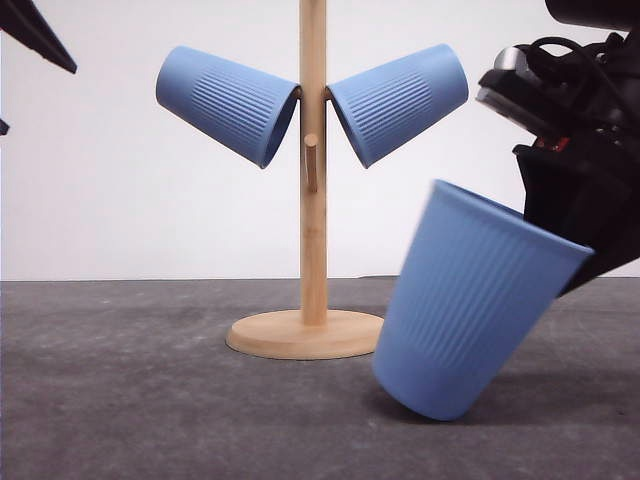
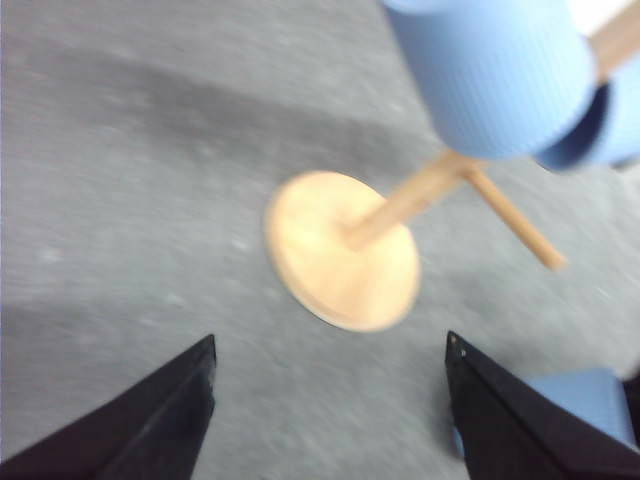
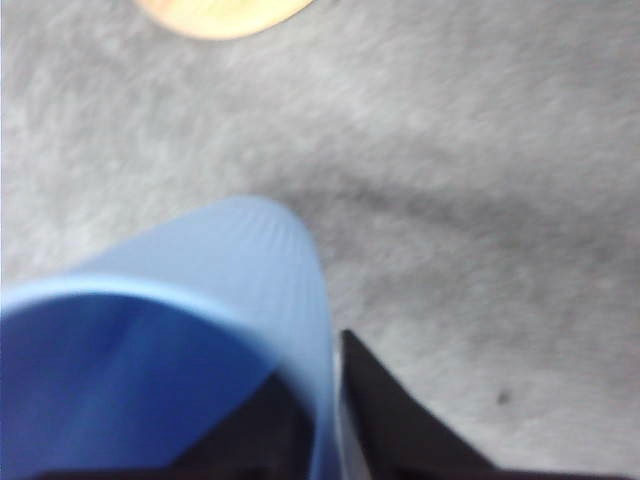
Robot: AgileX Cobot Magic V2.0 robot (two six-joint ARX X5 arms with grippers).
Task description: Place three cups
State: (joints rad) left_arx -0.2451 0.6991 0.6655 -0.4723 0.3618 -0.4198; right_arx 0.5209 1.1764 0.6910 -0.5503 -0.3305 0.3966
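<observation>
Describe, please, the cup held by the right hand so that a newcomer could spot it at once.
Start at the wooden stand on the grey table; two blue cups hang on its upper pegs. The third cup is lower, to the stand's right, tilted, gripped at its rim by the right hand. It alone is off the stand, its base near the table.

Wooden stand [image 2: 343, 250]: round base on grey tabletop [image 2: 120, 200]. Two cups [image 2: 495, 75] hang on its pegs, blurred. Third cup [image 2: 590, 395], apparently behind one dark left-gripper finger [image 2: 520, 425]; fingers apart.
</observation>
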